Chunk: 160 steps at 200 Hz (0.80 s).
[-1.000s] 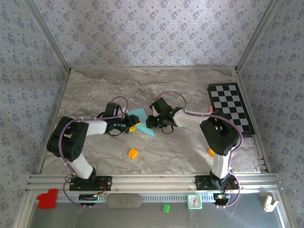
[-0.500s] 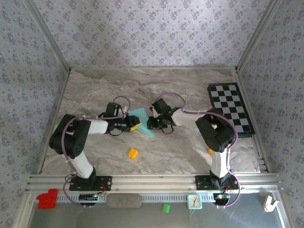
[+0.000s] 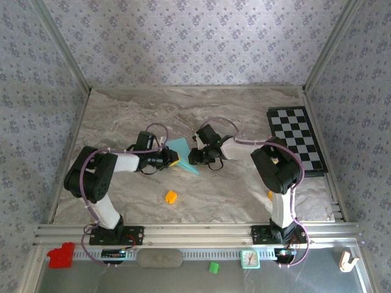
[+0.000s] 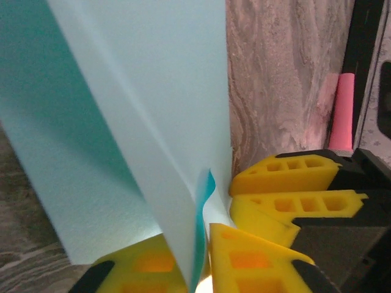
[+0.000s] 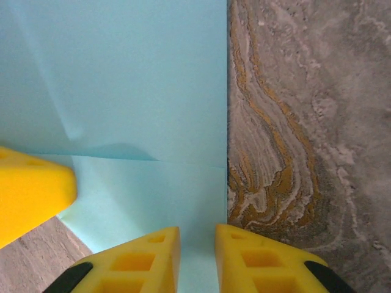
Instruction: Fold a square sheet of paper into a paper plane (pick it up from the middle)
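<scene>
Now left fingers [image 4: 250, 256] pinch paper sheet [image 4: 91, 134]; right fingers [image 5: 137, 262] nearly together, grip unclear.

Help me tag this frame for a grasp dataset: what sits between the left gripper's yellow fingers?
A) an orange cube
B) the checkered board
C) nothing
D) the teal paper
D: in the left wrist view, the left gripper has its yellow fingers pinched on a folded edge of the square sheet of paper.
</scene>
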Motion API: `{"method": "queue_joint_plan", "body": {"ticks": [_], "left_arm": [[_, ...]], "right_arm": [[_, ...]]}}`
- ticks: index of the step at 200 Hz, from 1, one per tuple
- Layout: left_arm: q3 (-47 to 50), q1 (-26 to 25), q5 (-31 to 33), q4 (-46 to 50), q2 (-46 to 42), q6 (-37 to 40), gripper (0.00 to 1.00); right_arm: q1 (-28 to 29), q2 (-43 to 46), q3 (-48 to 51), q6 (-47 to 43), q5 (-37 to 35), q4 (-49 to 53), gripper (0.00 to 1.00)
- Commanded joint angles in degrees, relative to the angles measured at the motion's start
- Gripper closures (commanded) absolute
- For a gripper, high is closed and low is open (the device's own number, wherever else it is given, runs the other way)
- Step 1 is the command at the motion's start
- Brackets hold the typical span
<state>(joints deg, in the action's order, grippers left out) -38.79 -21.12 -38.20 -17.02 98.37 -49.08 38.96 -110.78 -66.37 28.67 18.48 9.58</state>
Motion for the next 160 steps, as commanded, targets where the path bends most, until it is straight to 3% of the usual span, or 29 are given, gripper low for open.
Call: {"method": "queue_joint_plan", "body": {"ticks": [1, 92, 160], "left_arm": [[-1.89, -0.14, 2.66, 3.34, 0.22, 0.84, 0.9], [-6.19, -1.36, 11.88, 17.08, -2.79, -2.19, 0.96], [-15.01, -3.26, 14.2, 30.03, -2.53, -5.71, 0.96]], "right_arm": [[-0.81, 3.39, 0.29, -2.57, -0.55, 0.75, 0.74], [-2.54, 15.27, 11.09, -14.08, -10.49, -6.71, 0.49], [4.26, 14.01, 14.72, -30.28, -11.92, -17.24, 0.48]]}}
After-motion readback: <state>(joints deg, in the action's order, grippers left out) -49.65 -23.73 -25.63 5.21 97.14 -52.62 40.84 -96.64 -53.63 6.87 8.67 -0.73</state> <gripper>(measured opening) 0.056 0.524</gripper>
